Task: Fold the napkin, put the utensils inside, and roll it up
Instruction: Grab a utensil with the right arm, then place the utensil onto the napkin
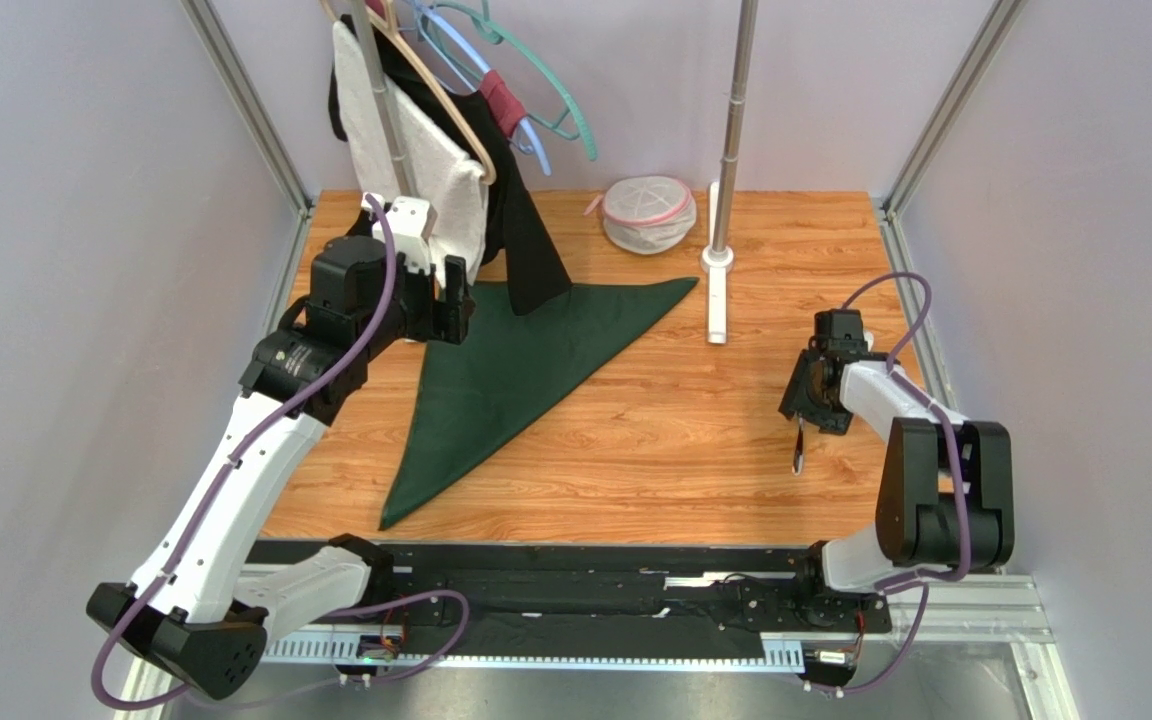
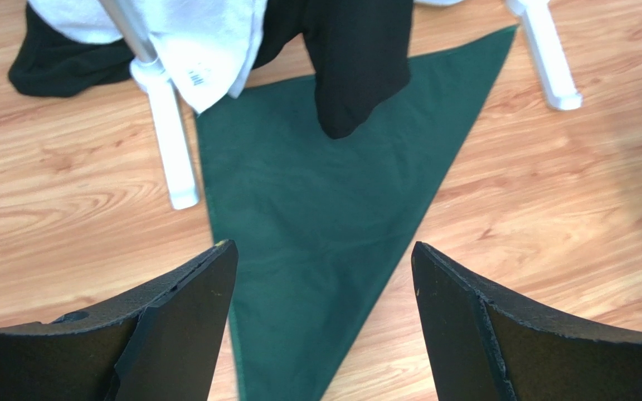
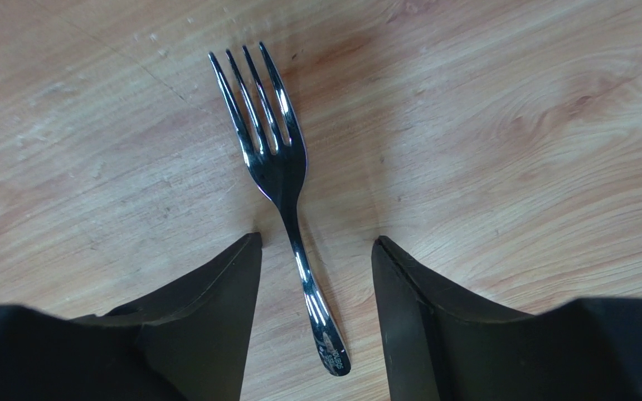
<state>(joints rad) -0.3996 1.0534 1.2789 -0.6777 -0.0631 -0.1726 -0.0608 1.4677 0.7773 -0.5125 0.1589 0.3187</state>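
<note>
The green napkin (image 1: pixel 515 375) lies flat on the wooden table, folded into a triangle with a long point toward the near left; it also shows in the left wrist view (image 2: pixel 324 217). My left gripper (image 1: pixel 450 308) hovers open above its far left edge, and its jaws (image 2: pixel 324 251) stand wide apart and empty. A silver fork (image 3: pixel 278 167) lies on bare wood at the right, tines away from the wrist camera; in the top view only part of the fork (image 1: pixel 799 450) shows. My right gripper (image 1: pixel 815 405) is open, with its jaws (image 3: pixel 316 242) on either side of the fork handle, not touching it.
A clothes rack with hangers, a white towel (image 1: pixel 417 143) and a black garment (image 1: pixel 530 248) stands at the back left, the garment hanging over the napkin's far edge. A white rack foot (image 1: pixel 714 293) lies mid-table. A mesh pouch (image 1: pixel 647 213) sits at the back.
</note>
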